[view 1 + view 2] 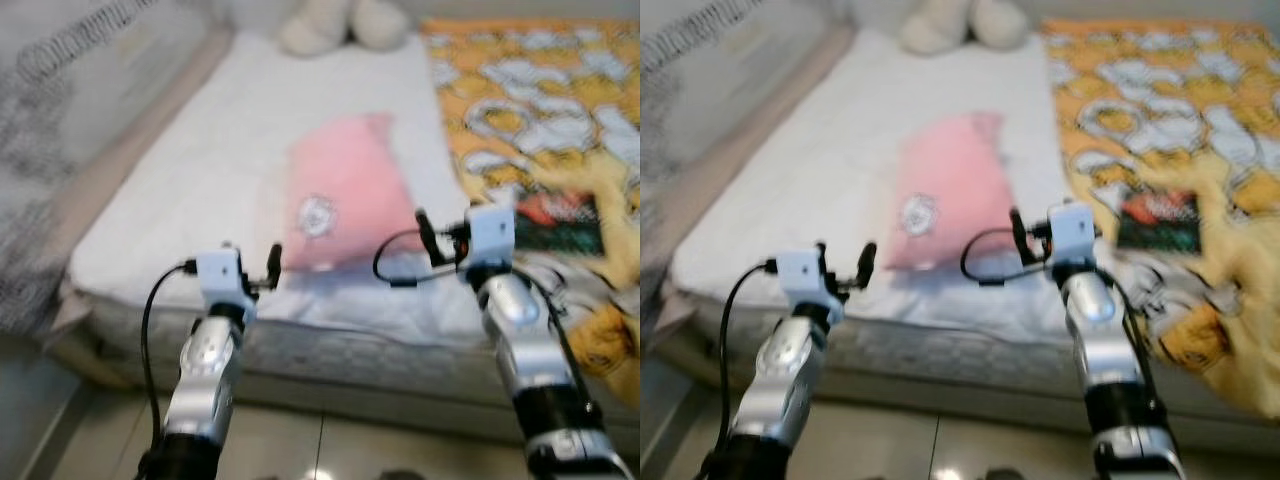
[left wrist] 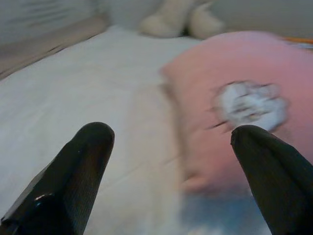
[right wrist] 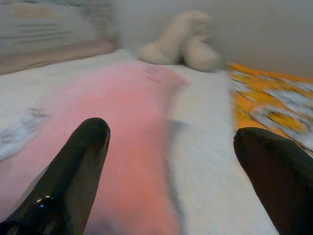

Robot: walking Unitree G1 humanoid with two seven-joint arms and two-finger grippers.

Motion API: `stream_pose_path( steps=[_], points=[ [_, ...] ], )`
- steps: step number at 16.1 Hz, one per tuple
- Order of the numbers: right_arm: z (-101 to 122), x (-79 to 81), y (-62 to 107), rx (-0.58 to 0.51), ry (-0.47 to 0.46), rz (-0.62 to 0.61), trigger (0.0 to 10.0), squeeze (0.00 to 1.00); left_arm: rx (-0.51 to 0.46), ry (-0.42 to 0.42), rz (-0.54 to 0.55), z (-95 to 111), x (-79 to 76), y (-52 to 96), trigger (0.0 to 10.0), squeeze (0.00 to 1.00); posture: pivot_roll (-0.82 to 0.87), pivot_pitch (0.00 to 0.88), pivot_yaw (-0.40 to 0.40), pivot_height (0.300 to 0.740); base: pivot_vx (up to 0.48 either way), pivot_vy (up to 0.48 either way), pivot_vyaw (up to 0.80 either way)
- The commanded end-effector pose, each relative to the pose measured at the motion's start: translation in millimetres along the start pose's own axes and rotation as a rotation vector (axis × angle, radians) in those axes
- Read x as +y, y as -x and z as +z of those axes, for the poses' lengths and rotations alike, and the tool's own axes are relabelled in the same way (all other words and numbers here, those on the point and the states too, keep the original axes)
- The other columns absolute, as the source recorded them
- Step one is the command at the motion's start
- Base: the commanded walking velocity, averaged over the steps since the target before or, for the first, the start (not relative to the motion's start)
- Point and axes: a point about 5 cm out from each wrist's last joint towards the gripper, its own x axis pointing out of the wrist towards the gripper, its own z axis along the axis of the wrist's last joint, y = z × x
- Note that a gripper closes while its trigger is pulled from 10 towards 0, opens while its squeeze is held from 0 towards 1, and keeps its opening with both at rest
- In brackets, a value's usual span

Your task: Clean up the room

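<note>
A pink pillow (image 1: 338, 195) lies on the white bed (image 1: 200, 180), beside an orange blanket (image 1: 540, 110). A plush toy (image 1: 345, 22) sits at the far end. Both arms reach toward the bed's near edge.

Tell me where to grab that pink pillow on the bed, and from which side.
Grip the pink pillow by its two long side edges, coming in from the foot of the bed. It lies flat, lengthwise, its short end facing the robot. The left gripper and right gripper are open and already flank that end.

Pillow (image 1: 338, 195) mid-mattress (image 1: 200, 160), plush toy (image 1: 340, 22) behind it, blanket (image 1: 540, 110) to its right.
</note>
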Motion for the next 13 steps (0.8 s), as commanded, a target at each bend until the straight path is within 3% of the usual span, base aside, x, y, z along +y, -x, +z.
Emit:
stream_pose_path(
  steps=[1,3,7,11,13],
  points=[
    [-8.6,-5.9,3.7,0.057,0.004,0.018,10.0,0.00,0.048,0.002,0.031,-12.7,2.5,5.9,10.0,0.00,-0.21,0.000,0.018,0.740,0.000,0.000,0.00],
    [-17.5,-15.8,9.9,0.117,-0.057,-0.008,10.0,0.00,0.045,0.012,0.013,-19.2,-8.9,9.9,10.0,0.00,-0.23,0.000,-0.018,0.740,0.000,0.000,0.00],
    [-20.2,1.9,12.5,0.111,-0.070,0.000,10.0,0.00,0.018,-0.042,-0.063,-12.4,-17.7,4.0,10.0,0.00,-0.22,0.000,0.024,0.740,0.000,-0.474,0.61],
    [-15.8,17.1,10.2,0.067,-0.068,-0.010,10.0,0.00,0.019,-0.064,-0.109,-4.9,-12.4,-11.3,10.0,0.00,-0.24,0.000,0.094,0.740,0.060,-0.416,0.00],
    [-18.6,19.1,10.5,0.074,-0.084,-0.024,10.0,0.00,0.014,-0.063,-0.130,-1.5,-13.4,-16.5,10.0,0.00,-0.25,0.000,0.121,0.740,0.000,0.000,0.00]
  ],
)
